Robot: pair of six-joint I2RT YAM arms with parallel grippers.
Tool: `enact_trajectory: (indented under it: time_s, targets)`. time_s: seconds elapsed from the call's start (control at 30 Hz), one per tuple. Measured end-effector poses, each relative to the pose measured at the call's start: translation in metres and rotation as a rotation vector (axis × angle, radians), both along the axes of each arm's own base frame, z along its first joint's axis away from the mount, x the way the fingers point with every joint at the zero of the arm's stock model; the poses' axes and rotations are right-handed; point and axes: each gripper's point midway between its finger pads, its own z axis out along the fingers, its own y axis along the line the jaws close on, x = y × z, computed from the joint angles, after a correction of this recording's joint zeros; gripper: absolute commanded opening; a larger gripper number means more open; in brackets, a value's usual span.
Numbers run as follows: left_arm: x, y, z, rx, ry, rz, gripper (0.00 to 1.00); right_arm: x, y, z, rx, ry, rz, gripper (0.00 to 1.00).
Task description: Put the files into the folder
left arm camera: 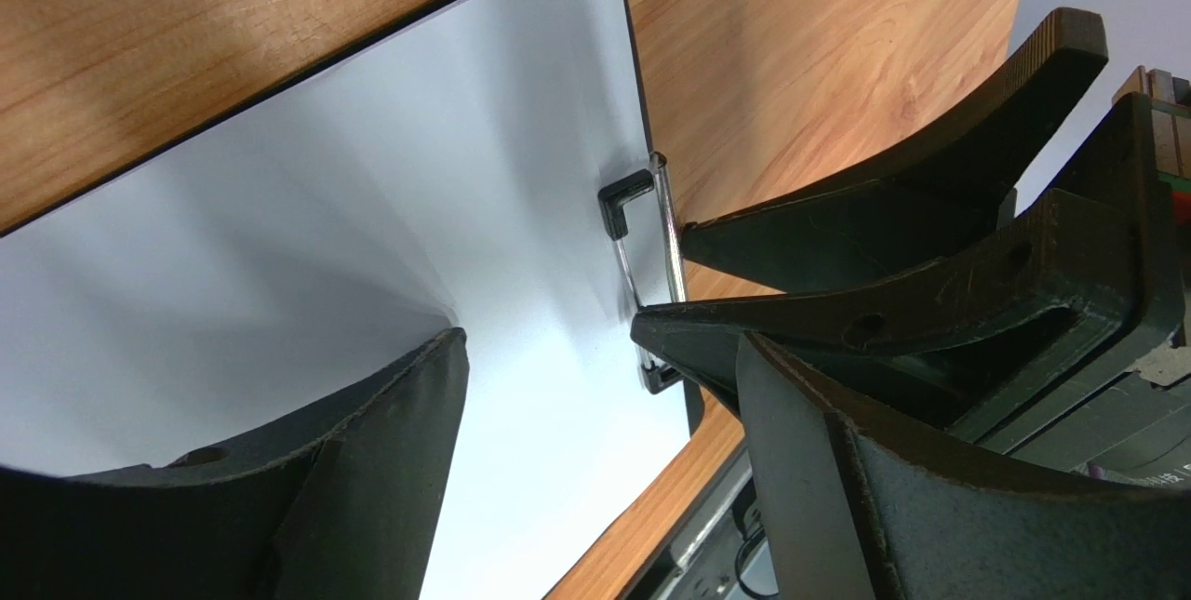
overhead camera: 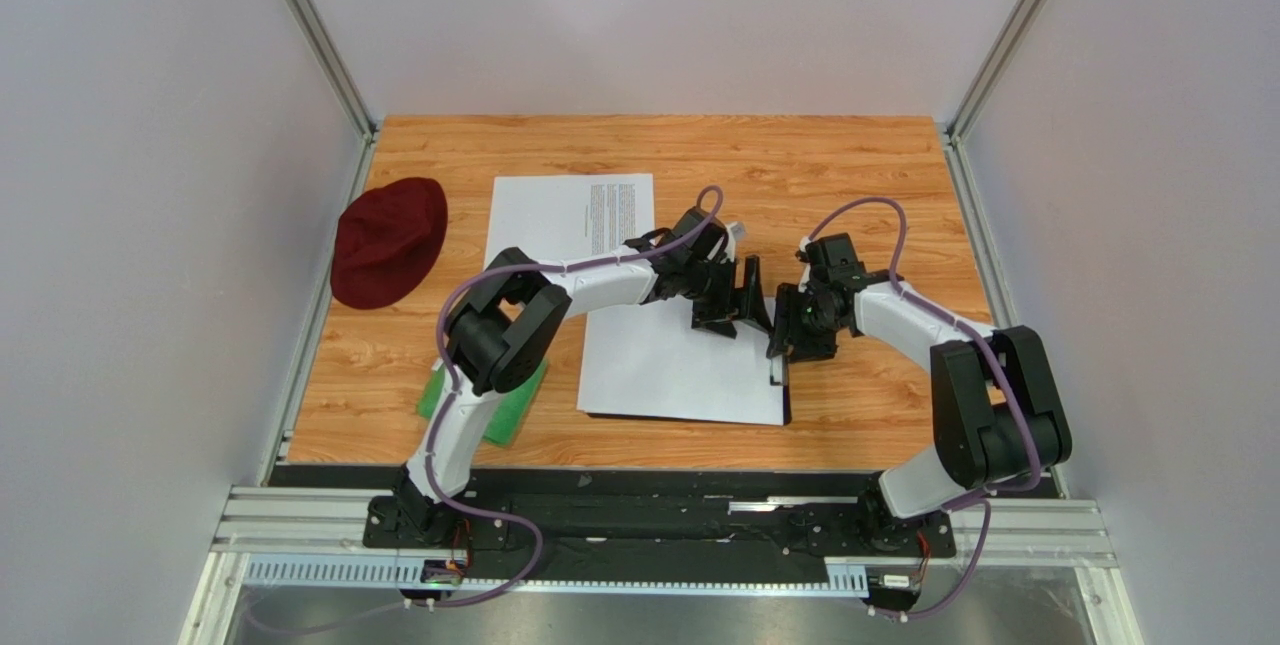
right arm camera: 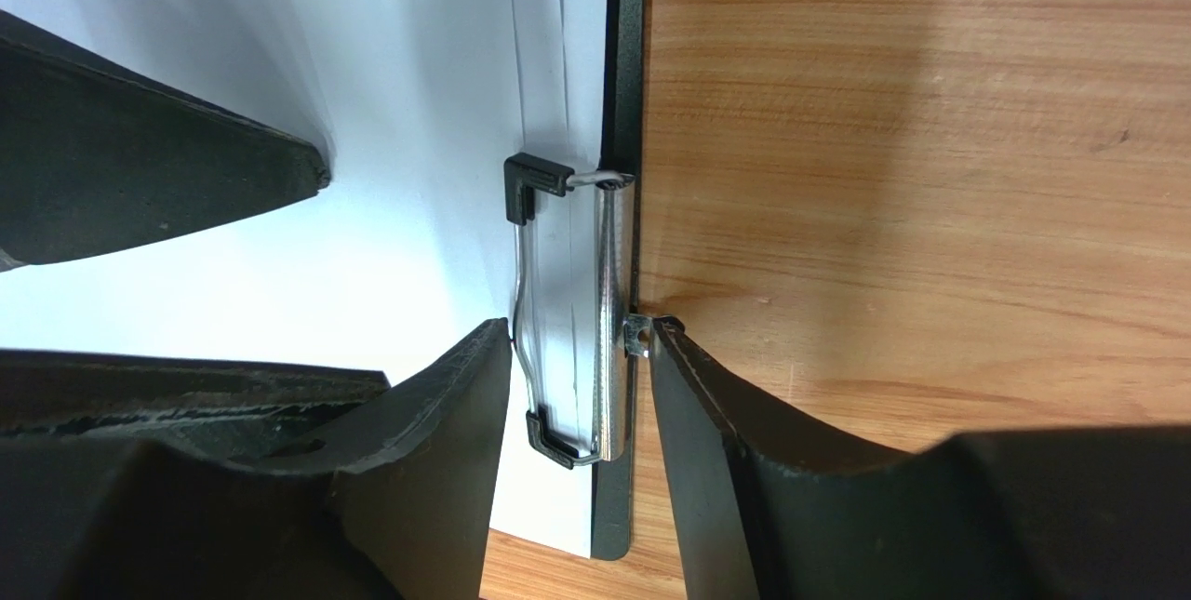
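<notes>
Green cloth (overhead camera: 511, 408) at near-left bench (overhead camera: 887, 173) edge, under left arm. Folder (right arm camera: 624, 56) mid-bench, files (overhead camera: 669, 368) stacked on it, just inside right edge. Right tool (right arm camera: 573, 335) opening around clip (right arm camera: 608, 279) at that edge. Left tool (left arm camera: 598, 346) released, fingers spread over stack. Loose sheet (overhead camera: 564, 213) beyond. Hat (overhead camera: 388, 240) far left. Bare bench right and far.

Your right gripper (right arm camera: 576, 349) has its jaws either side of the lower end of the metal clip (right arm camera: 604, 279), the counter-side jaw touching its tab, with the clip on the black edge of the folder (right arm camera: 619, 70), between the white sheet (right arm camera: 420, 98) and the bare wooden counter (right arm camera: 909, 140).
</notes>
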Motion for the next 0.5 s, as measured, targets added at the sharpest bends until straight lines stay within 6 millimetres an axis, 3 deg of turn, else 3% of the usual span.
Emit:
enact_trajectory:
  time_s: [0.23, 0.37, 0.5]
  targets:
    - [-0.009, -0.001, 0.016, -0.019, -0.016, -0.013, 0.85, 0.001, 0.002, 0.0, -0.008, 0.006, 0.011, 0.46]
    - [-0.014, 0.01, 0.041, -0.028, -0.046, -0.007, 0.84, 0.001, -0.002, -0.001, -0.037, 0.012, 0.004, 0.42]
    - [-0.023, 0.028, 0.084, -0.072, -0.101, 0.001, 0.84, 0.002, -0.011, -0.002, -0.106, 0.006, -0.011, 0.43]
